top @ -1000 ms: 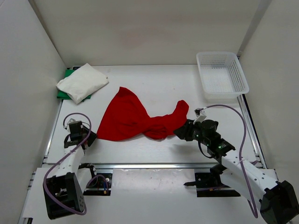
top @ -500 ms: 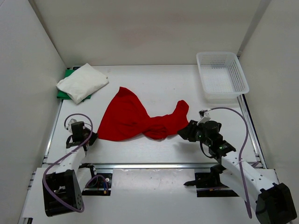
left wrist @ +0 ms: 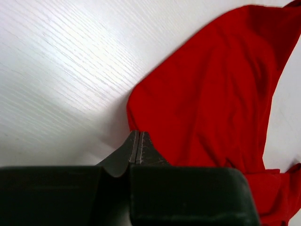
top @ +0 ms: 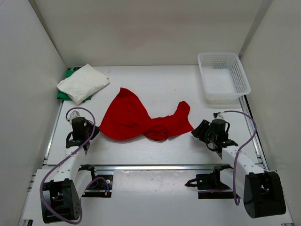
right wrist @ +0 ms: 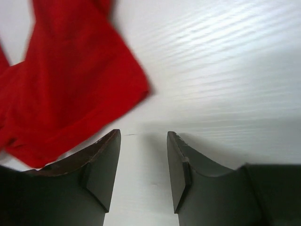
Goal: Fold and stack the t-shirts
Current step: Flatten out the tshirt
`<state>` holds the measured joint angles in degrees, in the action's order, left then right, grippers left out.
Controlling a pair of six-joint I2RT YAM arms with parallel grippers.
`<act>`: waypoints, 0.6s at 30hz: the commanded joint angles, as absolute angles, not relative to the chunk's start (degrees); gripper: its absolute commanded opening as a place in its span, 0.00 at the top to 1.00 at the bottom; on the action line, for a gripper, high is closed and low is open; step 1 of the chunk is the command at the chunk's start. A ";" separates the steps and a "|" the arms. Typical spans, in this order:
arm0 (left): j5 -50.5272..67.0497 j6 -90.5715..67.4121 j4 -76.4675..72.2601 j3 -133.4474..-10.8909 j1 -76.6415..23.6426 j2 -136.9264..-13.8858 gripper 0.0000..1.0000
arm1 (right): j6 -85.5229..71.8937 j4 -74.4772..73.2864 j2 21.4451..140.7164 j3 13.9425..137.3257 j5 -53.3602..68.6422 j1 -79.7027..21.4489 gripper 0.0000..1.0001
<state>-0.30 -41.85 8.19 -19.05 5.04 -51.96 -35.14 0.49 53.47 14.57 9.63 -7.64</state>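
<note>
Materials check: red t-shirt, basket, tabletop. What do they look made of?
Red t-shirt: soft matte cloth, likely cotton knit; it drapes and wrinkles. Mesh basket: white moulded plastic, by its perforated walls and stiff rim. Tabletop: white painted or laminated board, fine wood-like grain, faint sheen; which is unclear.

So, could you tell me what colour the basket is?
The basket is white; the top external view shows it best.

The top camera looks down over the whole table (top: 164,84); both wrist cameras skim it close-up, sharing the red t-shirt (top: 131,120), seemingly from opposite ends.
</note>
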 commanded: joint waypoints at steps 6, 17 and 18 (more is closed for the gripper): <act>2.55 -37.62 8.53 -19.95 5.63 -48.51 1.00 | -33.83 5.62 65.46 18.54 6.06 -7.29 0.57; 2.90 -37.88 8.27 -20.13 3.51 -47.46 1.00 | -34.54 8.44 73.03 19.96 6.85 -7.64 0.70; 3.42 -38.14 8.26 -20.04 3.60 -47.46 1.00 | -34.63 9.13 73.30 19.86 7.38 -7.73 0.71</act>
